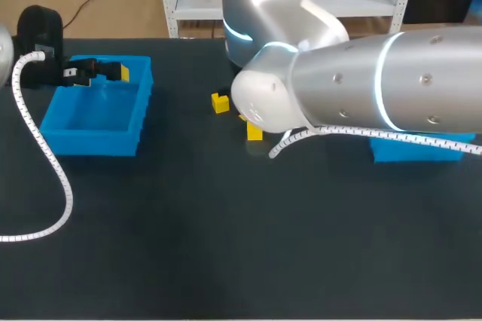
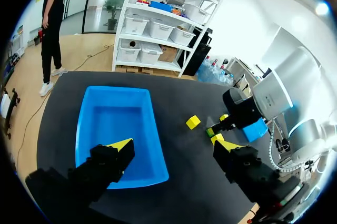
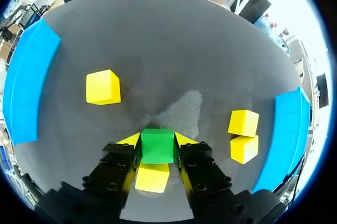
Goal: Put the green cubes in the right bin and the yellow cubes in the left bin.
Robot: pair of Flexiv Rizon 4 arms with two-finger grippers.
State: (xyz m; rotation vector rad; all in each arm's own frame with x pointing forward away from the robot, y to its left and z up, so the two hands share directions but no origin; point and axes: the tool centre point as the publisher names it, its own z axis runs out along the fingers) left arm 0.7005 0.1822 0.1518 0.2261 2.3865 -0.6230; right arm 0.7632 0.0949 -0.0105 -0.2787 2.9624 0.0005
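In the right wrist view a green cube [image 3: 157,148] sits on the table between the yellow tips of my right gripper [image 3: 157,141], which is shut on it from both sides. A yellow cube [image 3: 152,177] lies just behind it under the gripper. Another yellow cube [image 3: 103,87] lies ahead to one side, and two more [image 3: 243,123] sit close together on the other side. My left gripper [image 2: 171,148] hangs open and empty over the left blue bin [image 1: 94,136]. In the head view my right arm hides its own gripper; two yellow cubes show beside it.
The right blue bin [image 1: 422,149] is mostly covered by my right arm. The left bin [image 2: 116,129] has nothing in it. A white coiled cable [image 1: 45,155] trails from the left arm across the table's left side.
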